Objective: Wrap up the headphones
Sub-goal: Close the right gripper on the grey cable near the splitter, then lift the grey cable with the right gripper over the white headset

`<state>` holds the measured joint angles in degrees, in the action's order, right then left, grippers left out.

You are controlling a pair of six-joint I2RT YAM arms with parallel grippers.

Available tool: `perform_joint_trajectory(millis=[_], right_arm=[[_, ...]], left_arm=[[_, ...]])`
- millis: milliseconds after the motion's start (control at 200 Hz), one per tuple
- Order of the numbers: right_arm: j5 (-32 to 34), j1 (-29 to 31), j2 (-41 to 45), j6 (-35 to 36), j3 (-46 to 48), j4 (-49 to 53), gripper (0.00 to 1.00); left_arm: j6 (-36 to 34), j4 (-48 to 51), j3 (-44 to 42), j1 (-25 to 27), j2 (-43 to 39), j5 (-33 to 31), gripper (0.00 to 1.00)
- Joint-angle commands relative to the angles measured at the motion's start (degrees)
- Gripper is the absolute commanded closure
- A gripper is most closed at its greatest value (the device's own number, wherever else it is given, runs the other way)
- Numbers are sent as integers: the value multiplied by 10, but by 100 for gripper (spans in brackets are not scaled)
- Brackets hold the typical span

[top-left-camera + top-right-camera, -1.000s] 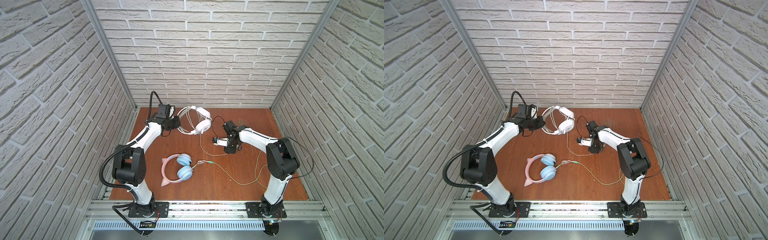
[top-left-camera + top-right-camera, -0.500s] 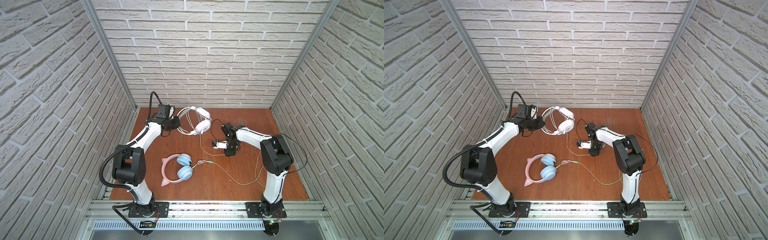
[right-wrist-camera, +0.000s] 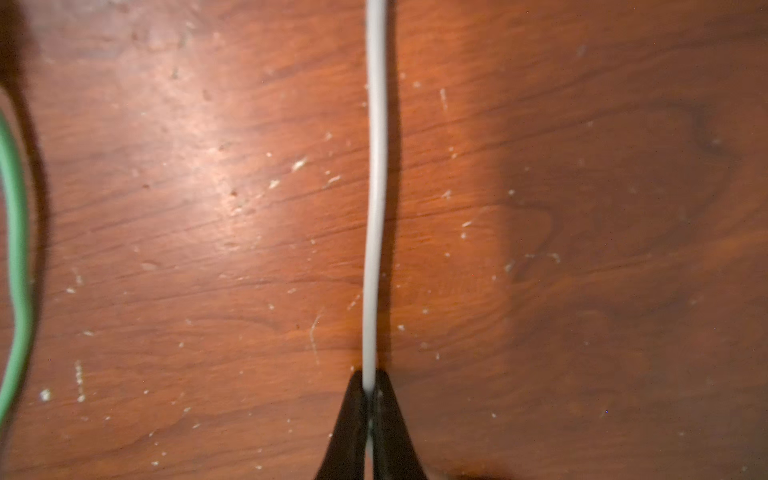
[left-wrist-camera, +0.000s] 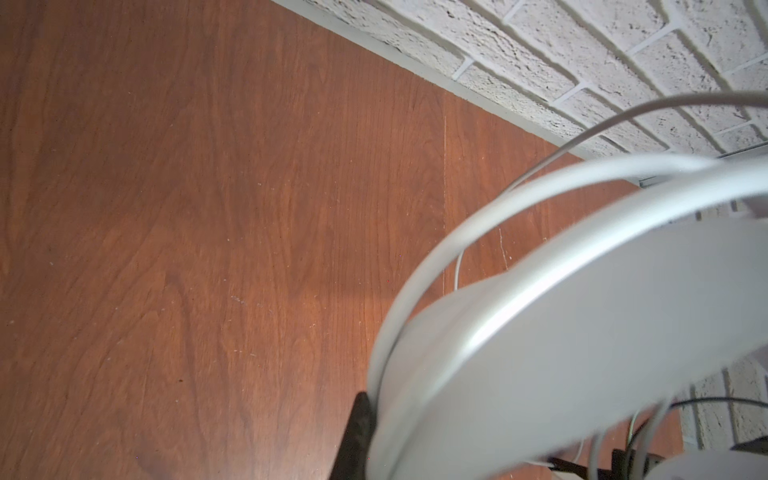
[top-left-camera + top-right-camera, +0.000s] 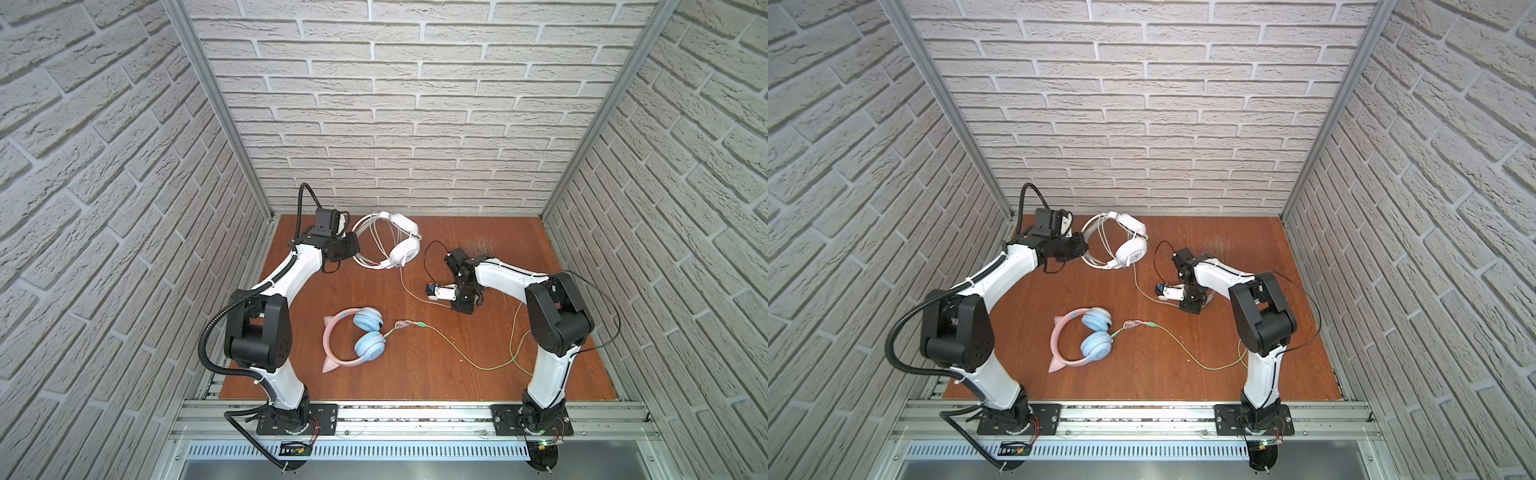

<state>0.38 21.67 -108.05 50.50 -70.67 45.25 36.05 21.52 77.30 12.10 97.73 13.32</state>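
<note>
The left gripper (image 5: 352,250) is clamped on the headband of the white over-ear headphones (image 5: 402,250), held at the rear of the brown wooden table (image 5: 415,374). The right gripper (image 3: 370,395), tips down at the table surface, pinches the headphones' pale grey cable (image 3: 374,187) between closed jaws. The pink cat-ear headphones with light blue earcups (image 5: 368,338) lie flat at the front left of the table. Their thin green cable (image 5: 457,352) trails loose across the right side of the table.

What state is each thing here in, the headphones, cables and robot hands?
White headphones: gripped at headband, cable partly looped round.
White cable: free part pinched.
Pink headphones: lying flat, unwrapped.
Green cable: loose on table.
Left hand: shut on white headphones.
Right hand: shut on white cable.
</note>
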Motion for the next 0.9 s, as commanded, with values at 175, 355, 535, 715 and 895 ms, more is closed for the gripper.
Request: perform_joint_trajectory(millis=[175, 355, 535, 715, 895], right_arm=[[-31, 41, 98, 18, 33, 7, 95], [-60, 62, 147, 38, 21, 42, 95], [-94, 80, 180, 48, 0, 64, 95], [-141, 80, 235, 59, -18, 54, 95], [-186, 79, 272, 68, -43, 38, 95]], left_arm=[[32, -10, 30, -4, 20, -53, 100], [44, 0, 40, -1, 38, -92, 100], [38, 20, 62, 8, 57, -123, 100], [13, 61, 94, 25, 79, -171, 100], [0, 83, 117, 44, 99, -199, 100]])
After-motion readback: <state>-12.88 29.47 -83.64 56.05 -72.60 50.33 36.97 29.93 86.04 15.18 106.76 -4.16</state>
